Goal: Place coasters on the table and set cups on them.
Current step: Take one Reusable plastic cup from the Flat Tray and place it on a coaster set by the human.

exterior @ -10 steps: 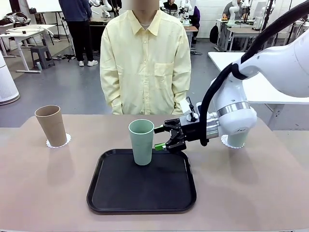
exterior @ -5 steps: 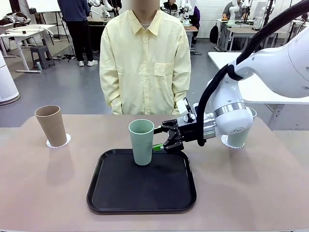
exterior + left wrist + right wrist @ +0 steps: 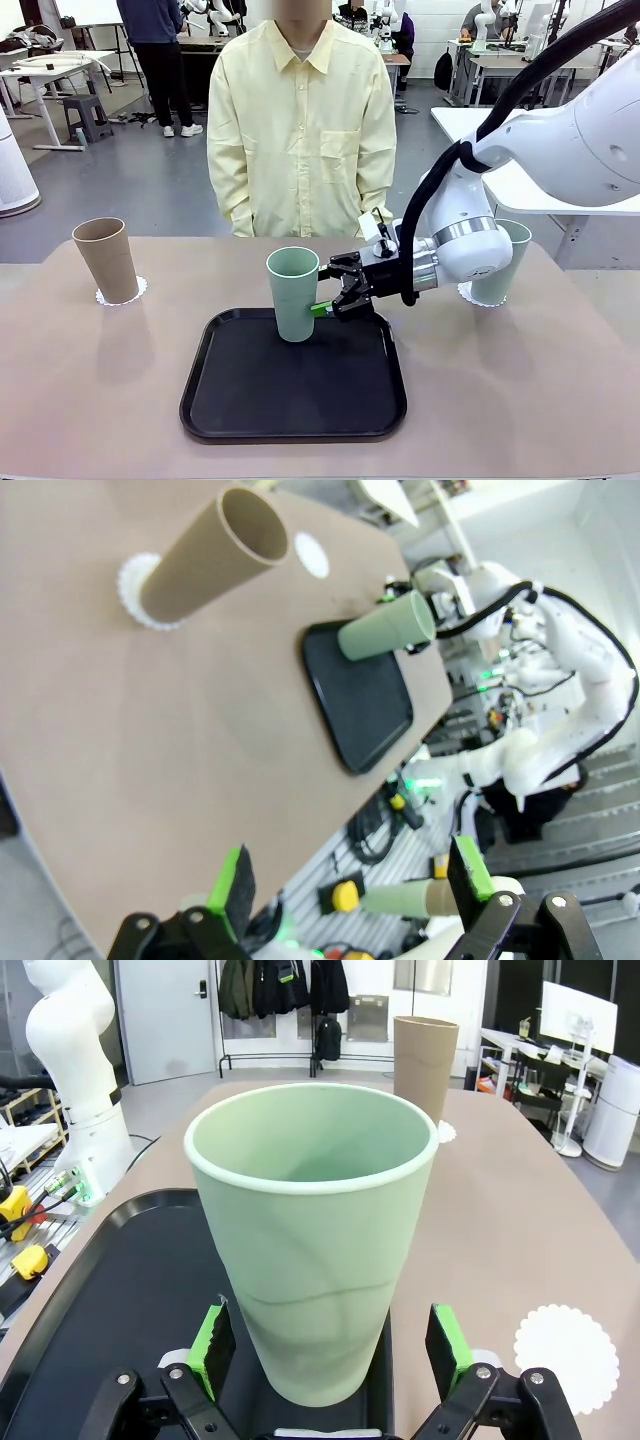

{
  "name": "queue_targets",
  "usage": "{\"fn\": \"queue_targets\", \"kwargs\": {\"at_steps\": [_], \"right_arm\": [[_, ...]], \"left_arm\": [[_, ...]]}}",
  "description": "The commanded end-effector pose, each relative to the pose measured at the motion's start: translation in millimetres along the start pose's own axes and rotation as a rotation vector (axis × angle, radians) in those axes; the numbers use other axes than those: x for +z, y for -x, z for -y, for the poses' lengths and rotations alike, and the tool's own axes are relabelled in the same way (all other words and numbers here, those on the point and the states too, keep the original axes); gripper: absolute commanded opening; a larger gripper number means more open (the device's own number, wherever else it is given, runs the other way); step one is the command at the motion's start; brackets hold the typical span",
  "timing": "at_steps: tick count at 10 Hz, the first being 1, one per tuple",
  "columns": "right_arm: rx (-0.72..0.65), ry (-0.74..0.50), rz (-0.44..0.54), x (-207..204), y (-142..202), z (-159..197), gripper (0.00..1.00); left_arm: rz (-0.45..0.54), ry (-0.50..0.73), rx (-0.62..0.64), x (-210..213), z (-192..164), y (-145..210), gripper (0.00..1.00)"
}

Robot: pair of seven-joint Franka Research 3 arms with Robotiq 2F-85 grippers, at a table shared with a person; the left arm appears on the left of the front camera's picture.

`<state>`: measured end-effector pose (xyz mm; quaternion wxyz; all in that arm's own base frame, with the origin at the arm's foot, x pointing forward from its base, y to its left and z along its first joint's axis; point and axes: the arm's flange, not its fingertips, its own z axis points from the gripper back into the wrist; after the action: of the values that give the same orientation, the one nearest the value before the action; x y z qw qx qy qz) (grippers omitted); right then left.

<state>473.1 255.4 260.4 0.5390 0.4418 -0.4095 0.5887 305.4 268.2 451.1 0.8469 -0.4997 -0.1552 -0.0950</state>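
Note:
A pale mint cup (image 3: 293,293) stands upright at the back of the black tray (image 3: 293,400). My right gripper (image 3: 325,292) reaches in from the right, open, with the cup (image 3: 312,1230) between its green pads (image 3: 445,1345); small gaps show on both sides. A tan cup (image 3: 105,258) stands on a coaster (image 3: 122,294) at the far left. A second mint cup (image 3: 499,262) sits on a coaster (image 3: 470,296) at the right, partly behind my arm. One bare coaster (image 3: 565,1357) lies beside the tray on the table (image 3: 520,400). My left gripper (image 3: 350,880) is open, high above the table's edge.
A person in a pale yellow shirt (image 3: 300,120) stands at the far side, arms down. A white-topped table (image 3: 540,185) stands behind on the right. Bare tabletop lies to both sides of the tray.
My right gripper has slid left toward the mint cup on the tray, and its fingers now straddle the cup. The cup at the right shows more behind the arm.

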Motion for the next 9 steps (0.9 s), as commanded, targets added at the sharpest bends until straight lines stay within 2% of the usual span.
{"fn": "queue_targets", "kwargs": {"at_steps": [1,9], "right_arm": [[-0.010,-0.038,-0.010,-12,0,10,1.00],[0.016,-0.087,-0.019,-40,-5,20,1.00]], "left_arm": [[0.017,0.013,0.011,1,3,-1,1.00],[0.017,0.013,0.011,1,3,-1,1.00]]}}
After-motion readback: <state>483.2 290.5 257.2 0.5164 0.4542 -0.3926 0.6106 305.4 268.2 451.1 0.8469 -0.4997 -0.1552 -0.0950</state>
